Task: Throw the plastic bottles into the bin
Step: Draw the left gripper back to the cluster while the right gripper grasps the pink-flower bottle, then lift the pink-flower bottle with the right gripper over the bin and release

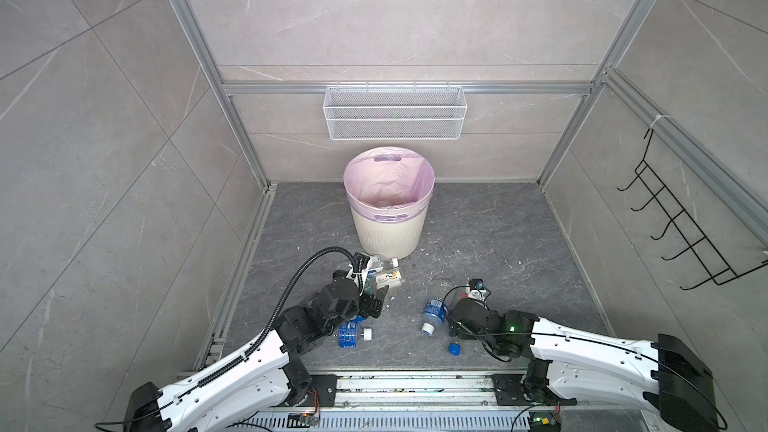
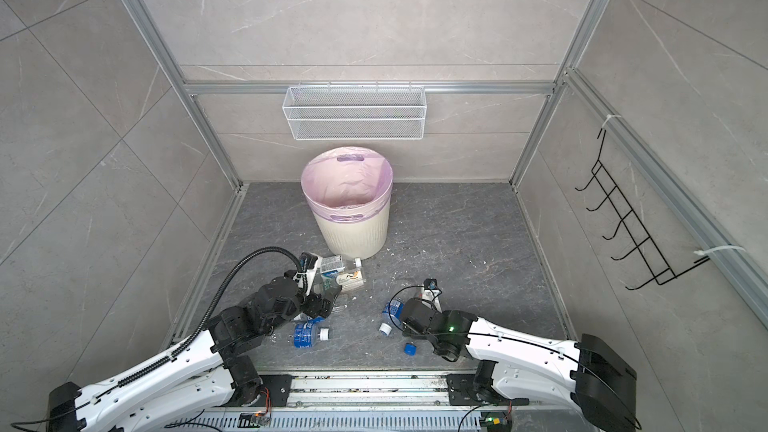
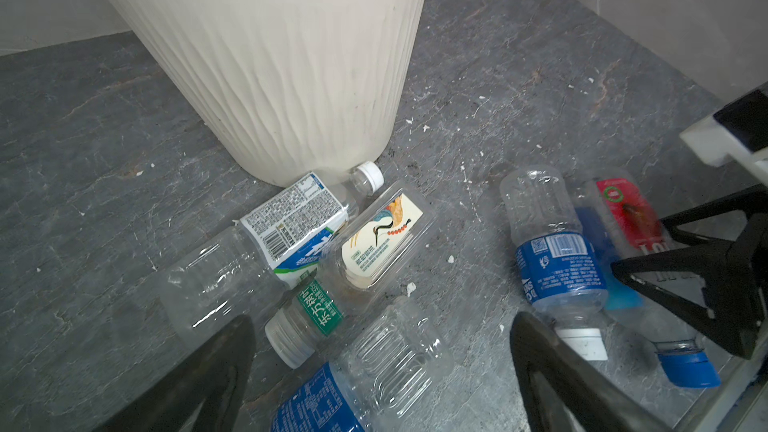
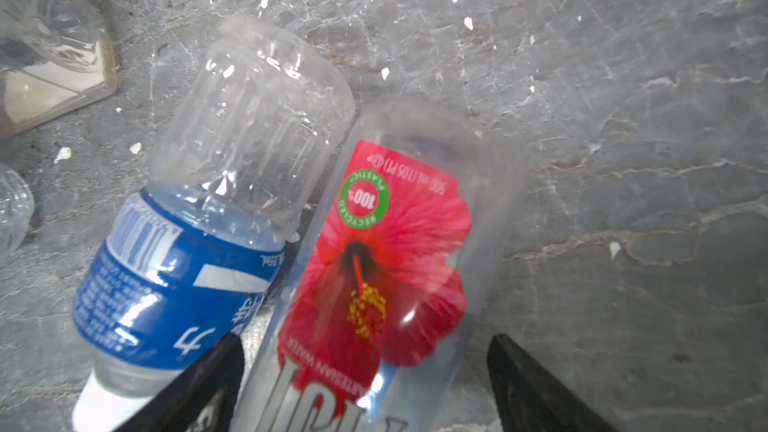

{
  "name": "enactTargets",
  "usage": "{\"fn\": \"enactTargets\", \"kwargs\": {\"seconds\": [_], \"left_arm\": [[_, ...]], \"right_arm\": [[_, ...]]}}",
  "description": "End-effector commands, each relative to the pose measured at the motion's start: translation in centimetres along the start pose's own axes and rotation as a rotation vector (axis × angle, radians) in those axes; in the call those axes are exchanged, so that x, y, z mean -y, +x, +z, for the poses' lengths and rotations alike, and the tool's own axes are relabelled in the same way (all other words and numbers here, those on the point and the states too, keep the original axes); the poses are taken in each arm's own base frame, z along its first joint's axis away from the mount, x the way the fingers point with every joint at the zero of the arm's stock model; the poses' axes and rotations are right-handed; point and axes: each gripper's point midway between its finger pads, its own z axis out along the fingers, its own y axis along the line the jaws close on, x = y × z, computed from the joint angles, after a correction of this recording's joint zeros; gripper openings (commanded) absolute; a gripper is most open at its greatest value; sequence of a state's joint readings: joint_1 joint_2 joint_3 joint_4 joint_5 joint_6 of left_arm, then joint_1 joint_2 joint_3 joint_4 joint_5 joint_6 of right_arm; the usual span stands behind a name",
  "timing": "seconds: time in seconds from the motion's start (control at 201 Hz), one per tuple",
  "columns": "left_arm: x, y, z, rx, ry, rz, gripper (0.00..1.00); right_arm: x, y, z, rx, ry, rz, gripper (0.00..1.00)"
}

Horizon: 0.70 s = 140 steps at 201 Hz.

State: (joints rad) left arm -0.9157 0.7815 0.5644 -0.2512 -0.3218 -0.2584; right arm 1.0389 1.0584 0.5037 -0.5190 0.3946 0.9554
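We are viewing the bin (image 1: pixel 388 228) standing upright at the back of the floor (image 1: pixel 498 243), with the plastic bottles (image 3: pixel 291 222) lying outside it: one cluster is touching its foot, and others are lying nearer the arms. The left hand (image 3: pixel 382 320) is hovering over that cluster, jaws wide apart, holding nothing. The right hand (image 4: pixel 365 338) is straddling a red-label bottle (image 4: pixel 374 251) with its jaws apart, not clamped — a blue-label bottle (image 4: pixel 174 284) is lying just beside it.
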Motion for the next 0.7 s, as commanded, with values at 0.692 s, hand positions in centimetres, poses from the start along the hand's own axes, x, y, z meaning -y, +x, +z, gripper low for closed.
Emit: {"fn": "enactTargets", "kwargs": {"seconds": [0.692], "left_arm": [[0.3,3.0,0.8,0.052,0.056,0.052,0.98]], "right_arm": [[1.2,-0.1,1.1,0.021,0.103,0.005,0.55]]}}
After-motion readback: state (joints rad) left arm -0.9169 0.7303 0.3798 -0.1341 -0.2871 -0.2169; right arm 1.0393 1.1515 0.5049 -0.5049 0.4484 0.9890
